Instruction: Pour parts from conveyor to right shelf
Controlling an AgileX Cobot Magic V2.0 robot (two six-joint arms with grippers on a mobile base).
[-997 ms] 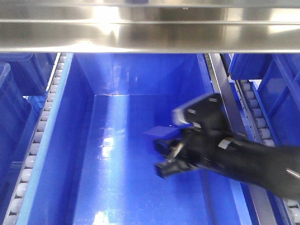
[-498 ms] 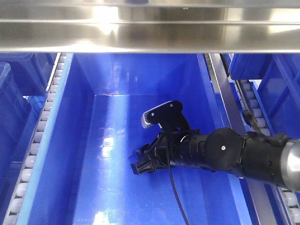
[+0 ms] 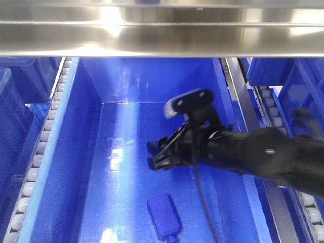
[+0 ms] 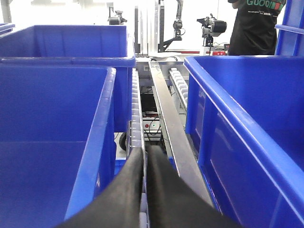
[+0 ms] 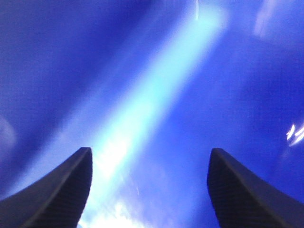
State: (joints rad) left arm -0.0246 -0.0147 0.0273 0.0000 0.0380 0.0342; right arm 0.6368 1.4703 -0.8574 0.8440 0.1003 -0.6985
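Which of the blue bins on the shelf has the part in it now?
The centre bin, the one the right tool is reaching into. The blue part lies on its floor, near the front.

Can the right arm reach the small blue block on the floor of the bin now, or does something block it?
Probably yes. The right gripper is open inside the bin, above the block, which lies alone on the floor nearer the camera. Nothing shows between them.

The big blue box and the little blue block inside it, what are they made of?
The big blue bin looks like glossy moulded plastic: lights reflect off its smooth floor. The small blue block on that floor seems plastic too, duller, though it is too small to be sure.
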